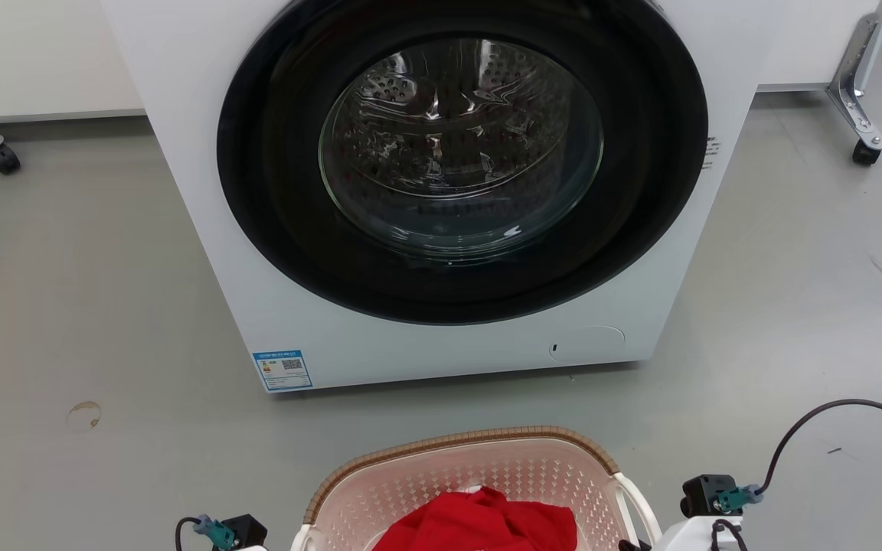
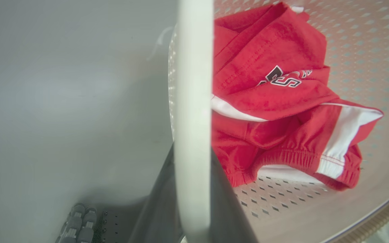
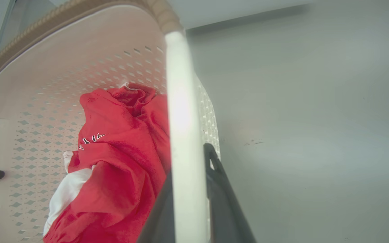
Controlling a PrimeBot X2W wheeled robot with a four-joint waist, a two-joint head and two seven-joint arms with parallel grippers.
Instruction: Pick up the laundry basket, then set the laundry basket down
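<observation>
Before the washing machine, on the grey floor a little out from the machine's front edge and about level with its door: one laundry basket, pale pink-cream perforated plastic, brown woven-look rim, rounded corners, upright. Whether its base rests on the floor or hangs just clear cannot be told. Contents: one red garment with white panels and lettering, crumpled loosely over the basket's bottom, well below the rim. Fittings: two white loop handles, one at each short side. Left gripper: dark fingers drawn narrow, one on each side of the left handle, clamped on it. Right gripper: same condition, fingers narrow and closed on the right handle. Handling, as judged: light item, the single garment adding little; shell stiff enough to keep its shape but thin and pierced, so likely to flex or twist if raised by one side alone. Handles smooth and rounded, hence liable to slide or swivel between the pads; a grip at the middle of each loop, both sides raised and lowered evenly, should keep the basket level. Soft load will shift if tilted but is not fragile. Set-down wants the base flat on bare floor, clear of the machine's front.
</observation>
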